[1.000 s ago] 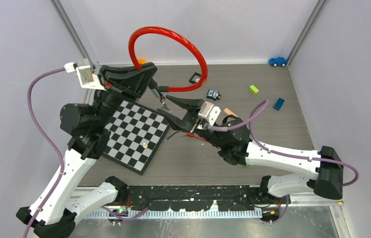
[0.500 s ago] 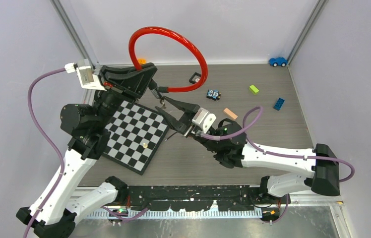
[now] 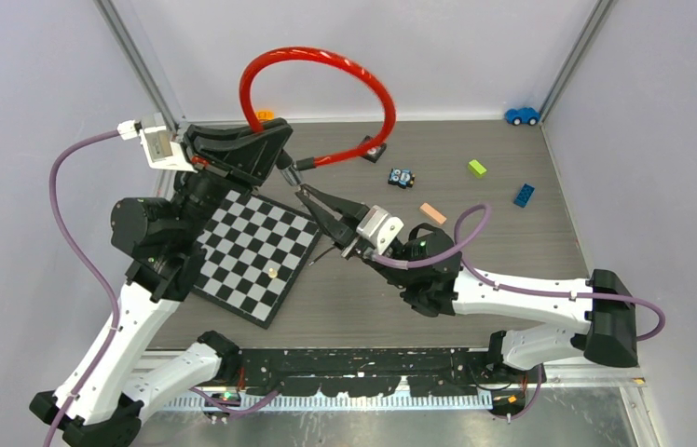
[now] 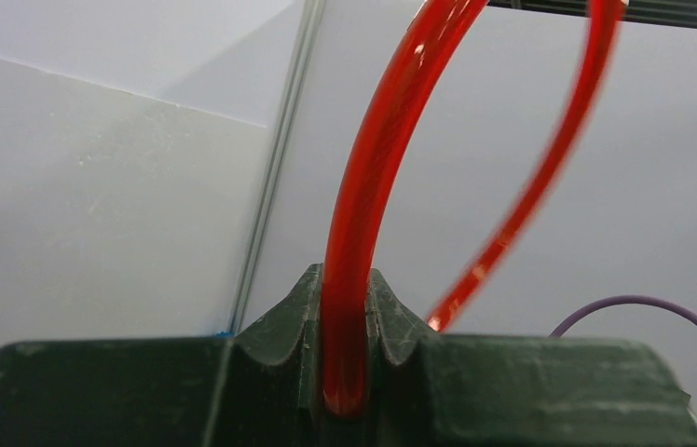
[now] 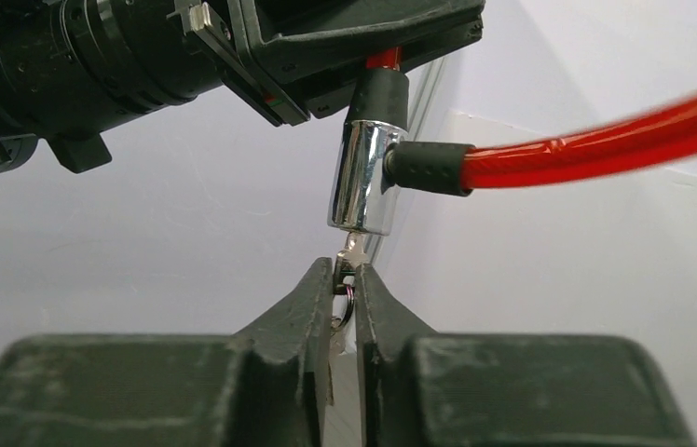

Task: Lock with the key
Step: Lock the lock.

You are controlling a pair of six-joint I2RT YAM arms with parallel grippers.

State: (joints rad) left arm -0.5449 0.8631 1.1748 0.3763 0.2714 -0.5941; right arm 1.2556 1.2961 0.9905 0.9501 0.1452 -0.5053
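A red cable lock (image 3: pixel 377 84) loops up over the back of the table. My left gripper (image 3: pixel 281 158) is shut on the red cable (image 4: pixel 356 251) close to its chrome lock barrel (image 5: pixel 368 177). My right gripper (image 3: pixel 306 193) is shut on a small silver key (image 5: pixel 349 265) with a key ring behind it. The key's tip is in the bottom of the chrome barrel. The cable's black end plug (image 5: pixel 424 168) sits in the side of the barrel. In the top view the barrel is small, between the two grippers.
A checkerboard (image 3: pixel 252 251) lies under the left arm. A small toy car (image 3: pixel 401 177), an orange block (image 3: pixel 432 213), a green brick (image 3: pixel 477 168), a blue brick (image 3: pixel 523 194) and a blue toy car (image 3: pixel 521 115) lie at the back right. A black fitting (image 3: pixel 367 146) lies under the cable.
My right gripper has moved only slightly at the lock barrel with the key. The red loop has tilted and shifted slightly. The left arm has barely moved.
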